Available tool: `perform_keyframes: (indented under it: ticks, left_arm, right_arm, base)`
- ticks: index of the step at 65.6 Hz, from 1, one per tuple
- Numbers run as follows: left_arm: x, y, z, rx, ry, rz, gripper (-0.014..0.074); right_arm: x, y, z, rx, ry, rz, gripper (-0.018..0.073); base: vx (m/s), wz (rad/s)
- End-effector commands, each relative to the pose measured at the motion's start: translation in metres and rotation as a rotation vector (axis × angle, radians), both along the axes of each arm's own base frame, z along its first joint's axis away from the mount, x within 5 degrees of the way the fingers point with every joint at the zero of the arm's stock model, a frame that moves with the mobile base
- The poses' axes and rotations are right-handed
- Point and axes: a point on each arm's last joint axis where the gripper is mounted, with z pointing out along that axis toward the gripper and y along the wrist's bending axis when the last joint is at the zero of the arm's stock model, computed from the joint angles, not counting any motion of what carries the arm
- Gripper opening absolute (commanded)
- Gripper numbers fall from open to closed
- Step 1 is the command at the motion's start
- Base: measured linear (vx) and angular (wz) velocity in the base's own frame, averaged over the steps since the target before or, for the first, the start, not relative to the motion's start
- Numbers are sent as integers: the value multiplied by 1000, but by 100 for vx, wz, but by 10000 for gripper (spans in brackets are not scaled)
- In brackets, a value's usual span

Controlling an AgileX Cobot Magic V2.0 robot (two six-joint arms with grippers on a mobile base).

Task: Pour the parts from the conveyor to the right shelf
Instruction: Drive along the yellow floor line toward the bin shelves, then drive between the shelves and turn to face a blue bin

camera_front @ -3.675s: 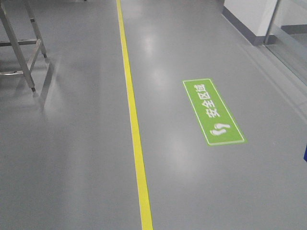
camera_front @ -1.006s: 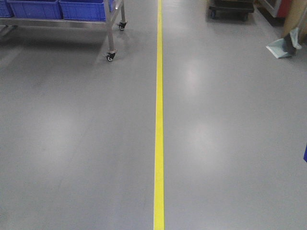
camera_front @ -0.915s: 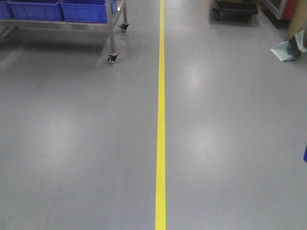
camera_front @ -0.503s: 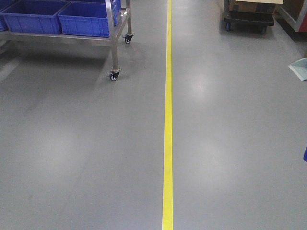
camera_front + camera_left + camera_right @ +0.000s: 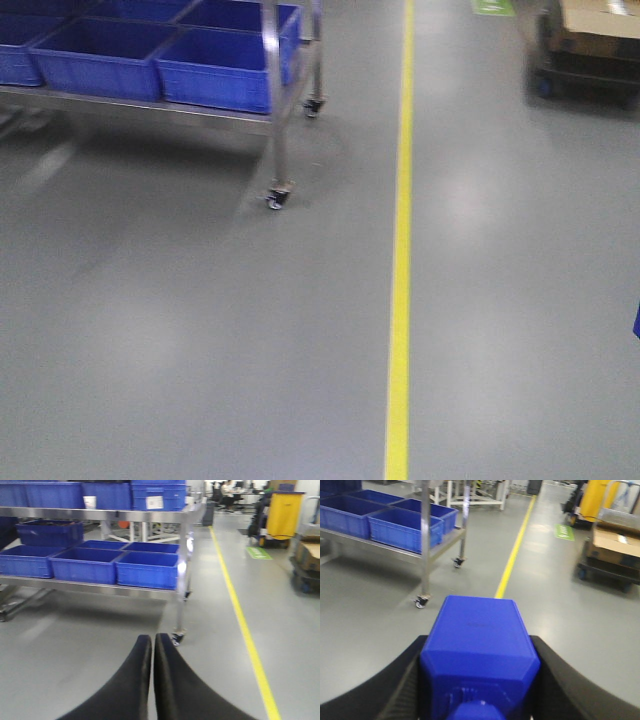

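Observation:
My right gripper (image 5: 479, 645) is shut on a blue plastic parts box (image 5: 477, 640), held between its two black fingers; only a blue sliver of the box (image 5: 636, 320) shows at the right edge of the front view. My left gripper (image 5: 152, 639) is shut and empty, its black fingertips pressed together, pointing nearly level toward a steel wheeled shelf (image 5: 150, 516). The shelf's lower level holds several blue bins (image 5: 147, 569). It also shows in the front view (image 5: 275, 120) at upper left and in the right wrist view (image 5: 425, 525). No conveyor is in view.
A yellow floor line (image 5: 400, 260) runs ahead, right of the shelf's caster (image 5: 275, 199). A dark trolley with a cardboard box (image 5: 590, 45) stands at upper right. A yellow cart (image 5: 284, 515) and a green floor sign (image 5: 258, 553) lie farther down the aisle.
The view has advanced along the aisle and swung: the shelf with blue bins has come closer and larger at the left, the yellow line has shifted right, the trolley has neared.

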Motion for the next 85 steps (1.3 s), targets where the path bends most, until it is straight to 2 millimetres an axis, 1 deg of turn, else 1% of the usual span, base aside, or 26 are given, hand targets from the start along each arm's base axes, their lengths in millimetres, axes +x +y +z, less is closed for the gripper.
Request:
perform_keyframes:
  ticks: [1,15,55,85]
  left_arm:
    - [1,0,13,-14,-84,3,-6]
    - [1,0,13,-14,-84,3,-6]
    - [1,0,13,-14,-84,3,-6]
    - [1,0,13,-14,-84,3,-6]
  right_arm:
    - [1,-1,16,-6,-100,-16,-5]
    - [1,-1,16,-6,-99,-16,-5]
    - [1,-1,16,-6,-100,-16,-5]
    - [1,-1,16,-6,-100,-16,-5]
  base:
    - [62,49]
    - [61,63]
    - [60,78]
    - [64,57]
